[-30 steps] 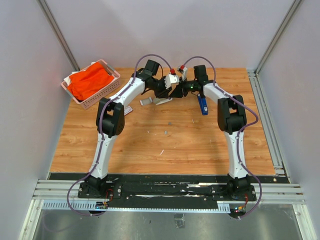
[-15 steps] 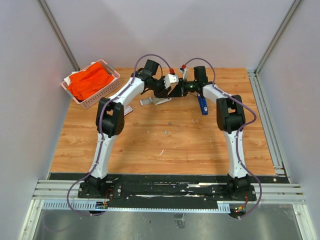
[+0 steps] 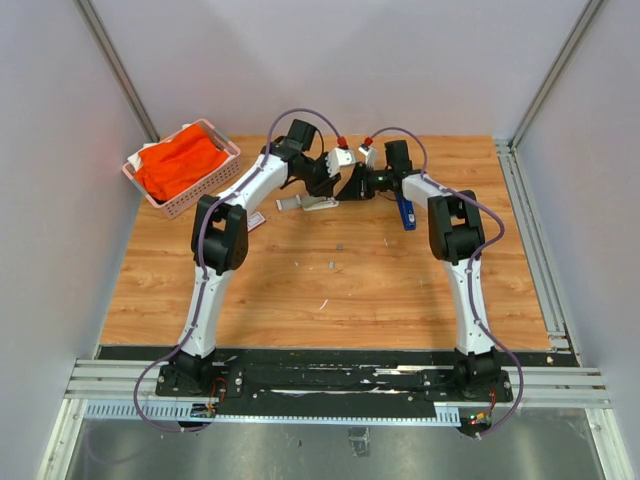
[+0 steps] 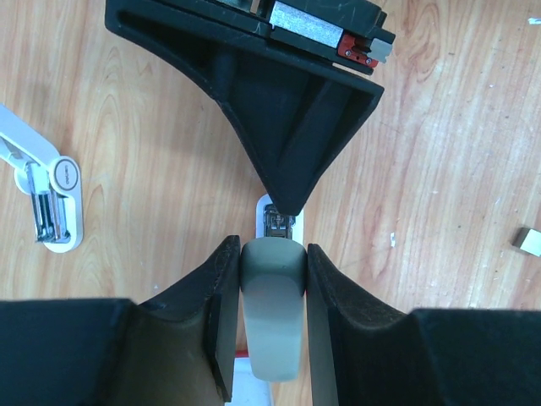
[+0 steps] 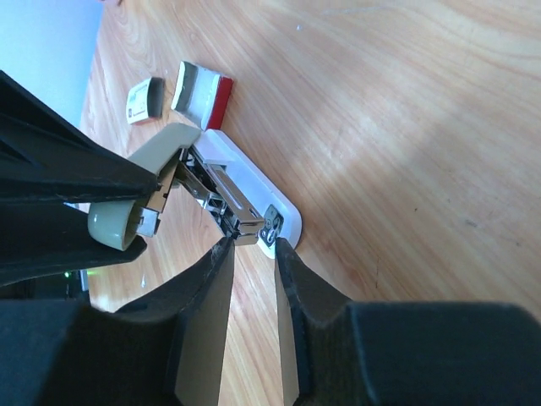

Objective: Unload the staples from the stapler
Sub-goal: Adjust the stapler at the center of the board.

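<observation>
The right arm has lowered and turned its gripper over the last second. The right gripper (image 5: 252, 247) now sits at the front end of the white stapler (image 5: 254, 179), where before it stood a little further off. The stapler itself looks nudged slightly leftward. Neither pair of jaws has changed its width.

The left gripper (image 4: 272, 250) is clamped on the grey top arm (image 4: 272, 321), which is swung up and away from the white base so the metal magazine (image 5: 221, 199) lies exposed. The right fingertips bracket the magazine's nose with a narrow gap. Whether they actually bite on it cannot be told. As a judgement, the loading channel is now within reach, so the staples could be drawn or shaken out next. None can be made out in the magazine.

This stapler rests on the table (image 3: 250, 290) near the far middle. Its long axis runs roughly left to right in the overhead view, nose toward the right arm and hinge toward the left.

The blue stapler (image 3: 403, 212) lies untouched just beside the right forearm. Its long axis runs near to far, and which end is its nose is unclear
</observation>
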{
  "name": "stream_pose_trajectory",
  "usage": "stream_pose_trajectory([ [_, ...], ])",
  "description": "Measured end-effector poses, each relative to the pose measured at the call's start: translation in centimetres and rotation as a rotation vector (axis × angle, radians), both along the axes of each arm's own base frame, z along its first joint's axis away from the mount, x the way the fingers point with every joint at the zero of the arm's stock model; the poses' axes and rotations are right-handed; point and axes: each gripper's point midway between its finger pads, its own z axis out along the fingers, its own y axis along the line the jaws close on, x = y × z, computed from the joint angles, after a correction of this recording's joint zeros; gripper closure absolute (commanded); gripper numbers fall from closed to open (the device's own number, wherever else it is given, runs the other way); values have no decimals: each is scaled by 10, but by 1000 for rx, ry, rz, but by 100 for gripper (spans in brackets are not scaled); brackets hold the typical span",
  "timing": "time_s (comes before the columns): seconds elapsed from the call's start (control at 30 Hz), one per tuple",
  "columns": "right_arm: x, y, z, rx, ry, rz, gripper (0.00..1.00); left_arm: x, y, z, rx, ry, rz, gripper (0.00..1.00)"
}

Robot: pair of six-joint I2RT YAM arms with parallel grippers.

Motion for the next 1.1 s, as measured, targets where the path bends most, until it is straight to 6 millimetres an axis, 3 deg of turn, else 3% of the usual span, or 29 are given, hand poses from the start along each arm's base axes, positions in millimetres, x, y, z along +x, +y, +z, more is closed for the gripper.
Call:
stream_pose_trajectory([
  [0.43,13,15,6,181,142,-87,72,10,12,1,18,-17,39,100],
  [0.67,19,21,31,294,137,-108,72,12,7,6,4,-30,37,100],
  [0.77,20,21,33,306,142,-112,75,13,7,7,1,-35,38,100],
  [1.1,18,11,-4,108,132,-125,85,11,0,3,-12,-13,29,100],
])
